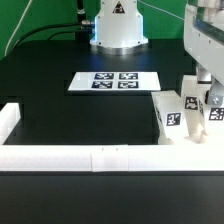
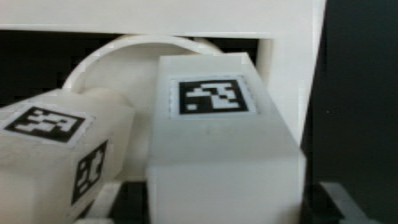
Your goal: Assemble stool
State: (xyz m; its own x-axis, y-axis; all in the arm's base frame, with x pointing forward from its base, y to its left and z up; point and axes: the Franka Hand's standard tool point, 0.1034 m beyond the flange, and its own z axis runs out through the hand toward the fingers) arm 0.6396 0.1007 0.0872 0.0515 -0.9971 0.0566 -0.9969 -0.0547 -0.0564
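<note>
A white border rail (image 1: 75,157) runs along the near edge of the black table (image 1: 60,115). Behind it, at the exterior view's right, tagged leg blocks (image 1: 173,116) stand clustered against the round seat (image 2: 134,62), directly beneath the gripper (image 1: 212,97). The arm reaches steeply down; one leg block (image 2: 217,125) fills the wrist view, grip closed on it. Farther back lies the marker board (image 1: 113,82).

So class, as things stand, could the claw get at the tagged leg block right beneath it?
Yes: the claw has already closed on the leg block, though the other parts sit close beside it.
</note>
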